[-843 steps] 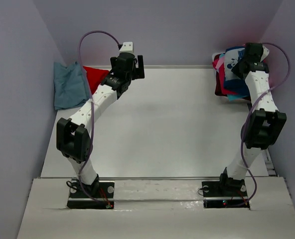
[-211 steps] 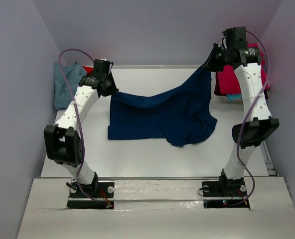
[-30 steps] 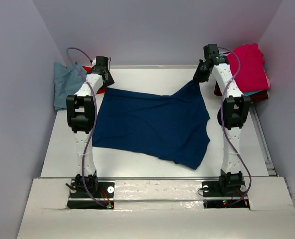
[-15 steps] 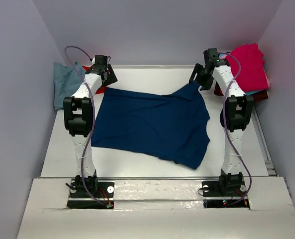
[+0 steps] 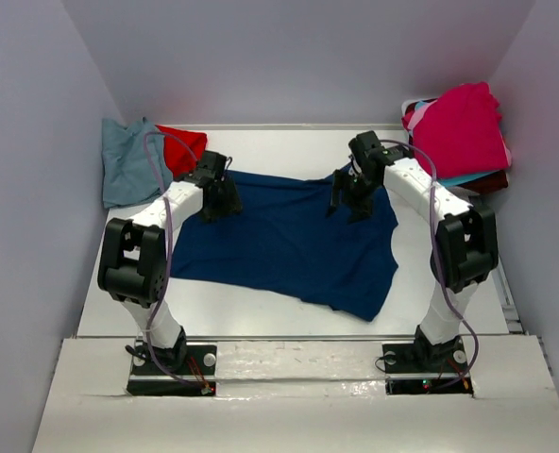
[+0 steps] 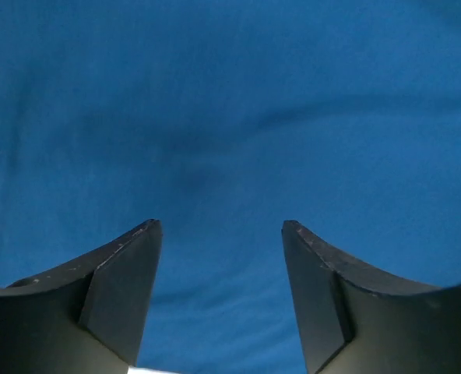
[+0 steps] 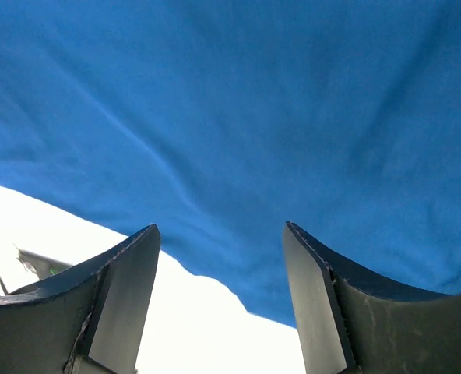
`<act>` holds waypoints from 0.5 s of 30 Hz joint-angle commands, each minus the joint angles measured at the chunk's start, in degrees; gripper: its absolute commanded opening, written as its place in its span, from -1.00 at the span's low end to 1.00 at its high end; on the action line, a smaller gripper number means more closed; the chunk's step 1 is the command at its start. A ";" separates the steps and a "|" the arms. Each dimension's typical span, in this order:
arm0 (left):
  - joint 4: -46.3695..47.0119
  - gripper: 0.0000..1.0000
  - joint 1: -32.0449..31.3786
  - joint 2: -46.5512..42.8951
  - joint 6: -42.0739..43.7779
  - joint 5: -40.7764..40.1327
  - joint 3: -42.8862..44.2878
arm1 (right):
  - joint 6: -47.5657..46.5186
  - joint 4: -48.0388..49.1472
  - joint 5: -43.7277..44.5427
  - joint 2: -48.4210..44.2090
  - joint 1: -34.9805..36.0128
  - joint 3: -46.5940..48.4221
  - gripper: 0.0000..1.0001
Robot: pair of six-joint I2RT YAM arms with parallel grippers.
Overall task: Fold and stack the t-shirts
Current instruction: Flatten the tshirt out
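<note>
The navy t-shirt [image 5: 289, 241] lies spread flat on the white table, plain side up, its print hidden. My left gripper [image 5: 225, 200] is open and empty, low over the shirt's far left part; the cloth fills the left wrist view [image 6: 230, 117]. My right gripper [image 5: 346, 200] is open and empty over the shirt's far right part; the right wrist view shows the navy cloth [image 7: 254, 101] and its edge on the table. A dusty blue-grey tee [image 5: 128, 165] and a red tee [image 5: 180, 143] lie at the far left. A magenta tee [image 5: 459, 127] tops the far right pile.
The right pile shows a turquoise edge [image 5: 473, 176] and a maroon edge [image 5: 492, 184] under the magenta tee. Lilac walls close in the table [image 5: 261, 311] on the left, back and right. A raised ledge [image 5: 289, 363] carries both arm bases at the near edge.
Both grippers have let go of the shirt's far corners and moved nearer and inward, low over the cloth. The shirt's far edge has dropped flat on the table.
</note>
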 commanded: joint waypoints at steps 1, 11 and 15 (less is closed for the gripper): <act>0.71 0.46 -0.99 -6.66 -2.30 3.61 -8.94 | 1.59 2.04 -1.99 -4.79 0.20 -10.16 0.38; 1.50 0.47 -0.99 -8.78 -2.31 2.48 -14.23 | 2.91 8.11 -3.13 -9.81 1.87 -26.36 0.24; 1.68 0.47 -0.99 -8.43 -2.13 -0.77 -14.50 | 3.61 9.95 -4.18 -10.26 2.49 -29.79 0.18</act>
